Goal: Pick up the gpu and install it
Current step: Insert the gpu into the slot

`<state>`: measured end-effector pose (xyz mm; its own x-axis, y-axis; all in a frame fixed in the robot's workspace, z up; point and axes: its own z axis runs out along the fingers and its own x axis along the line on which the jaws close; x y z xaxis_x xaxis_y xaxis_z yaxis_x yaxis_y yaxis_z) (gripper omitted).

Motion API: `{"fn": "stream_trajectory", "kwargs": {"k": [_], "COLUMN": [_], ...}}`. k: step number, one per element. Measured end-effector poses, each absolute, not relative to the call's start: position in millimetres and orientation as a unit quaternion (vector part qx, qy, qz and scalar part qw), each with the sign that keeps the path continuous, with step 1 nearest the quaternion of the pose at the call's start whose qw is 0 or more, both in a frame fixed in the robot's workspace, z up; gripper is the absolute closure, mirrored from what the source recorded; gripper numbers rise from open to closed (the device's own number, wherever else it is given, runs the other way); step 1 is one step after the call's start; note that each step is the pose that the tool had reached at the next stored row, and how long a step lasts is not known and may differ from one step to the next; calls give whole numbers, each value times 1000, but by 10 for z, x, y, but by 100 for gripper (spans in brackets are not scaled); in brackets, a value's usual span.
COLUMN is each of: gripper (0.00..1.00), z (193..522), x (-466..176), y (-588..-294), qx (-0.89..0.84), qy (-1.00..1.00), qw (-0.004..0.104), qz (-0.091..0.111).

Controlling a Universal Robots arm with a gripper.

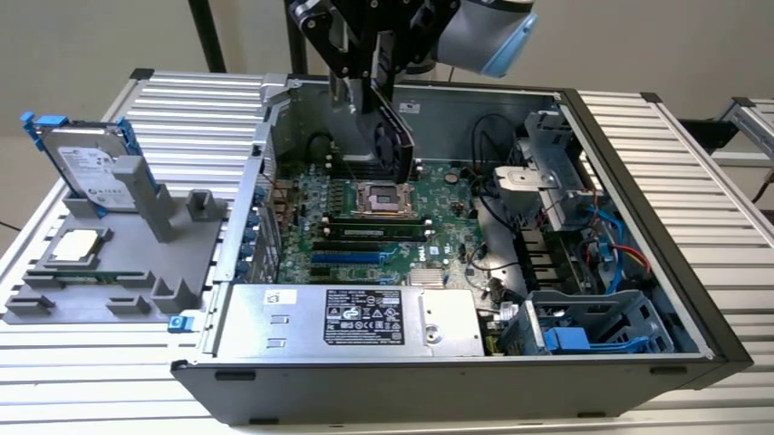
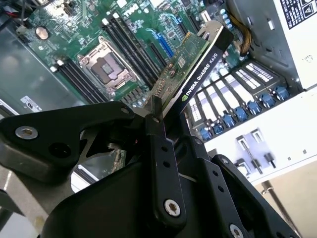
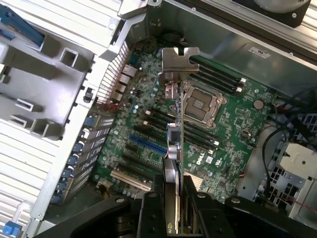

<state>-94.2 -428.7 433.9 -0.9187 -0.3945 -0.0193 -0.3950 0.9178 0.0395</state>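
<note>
My gripper (image 1: pixel 377 77) is shut on the gpu (image 1: pixel 394 127) and holds it on edge above the open computer case. The card hangs tilted over the motherboard (image 1: pixel 362 227), near the empty CPU socket (image 1: pixel 383 198), and touches nothing. In the second wrist view the gpu (image 2: pixel 195 64) shows its green back and black edge beyond the gripper (image 2: pixel 157 119). In the first wrist view the gpu (image 3: pixel 176 144) is edge-on, its silver bracket (image 3: pixel 178 62) farthest from the gripper (image 3: pixel 174 198). A blue slot (image 3: pixel 146 144) on the board stands empty.
A grey holder (image 1: pixel 121 272) at the exterior view's left carries a silver hard drive with blue trim (image 1: pixel 87 168) and a square CPU chip (image 1: pixel 75 245). Inside the case are a power supply (image 1: pixel 351 317), memory sticks (image 1: pixel 375 228), drive cages (image 1: pixel 581 326) and loose cables (image 1: pixel 604 245).
</note>
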Motion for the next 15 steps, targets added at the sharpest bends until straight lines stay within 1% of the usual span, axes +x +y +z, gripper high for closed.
{"fn": "stream_trajectory", "kwargs": {"k": [15], "gripper": [100], "z": [4339], "x": [-942], "y": [-4286], "qx": [-240], "qy": [971], "qw": [5], "qz": [21]}}
